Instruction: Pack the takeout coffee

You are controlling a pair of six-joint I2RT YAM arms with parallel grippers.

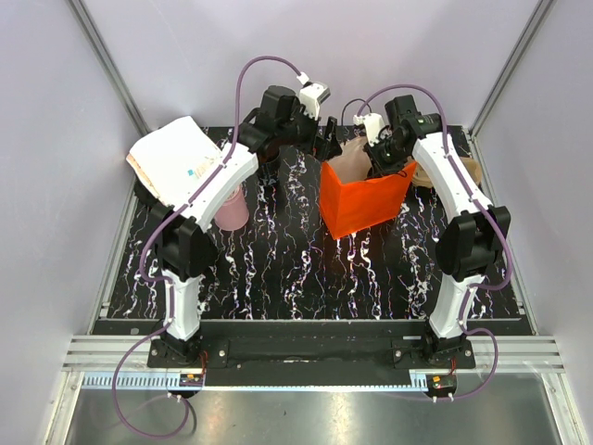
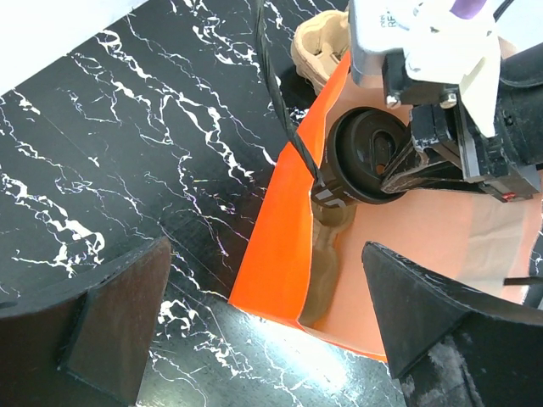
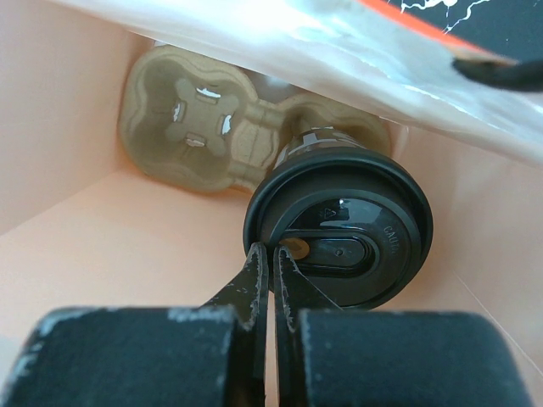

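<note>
The takeout coffee (image 3: 356, 229), a black cup with a dark round lid, hangs inside the open orange bag (image 1: 361, 199), just above a cardboard cup carrier (image 3: 195, 127) on the bag's floor. My right gripper (image 3: 271, 250) reaches into the bag from above and is shut on the rim of the lid. The left wrist view shows the cup (image 2: 365, 157) tilted at the bag's mouth, with the right gripper (image 2: 403, 165) on it. My left gripper (image 2: 267, 297) is open and empty, its fingers (image 2: 127, 314) either side of the bag's (image 2: 280, 237) corner, above the table.
A pink cup (image 1: 230, 209) stands left of the bag under the left arm. A white paper bag (image 1: 171, 158) lies at the far left. Another cardboard carrier (image 2: 318, 42) lies to the right of the orange bag. The bag's black handle (image 2: 280, 93) arches over its edge.
</note>
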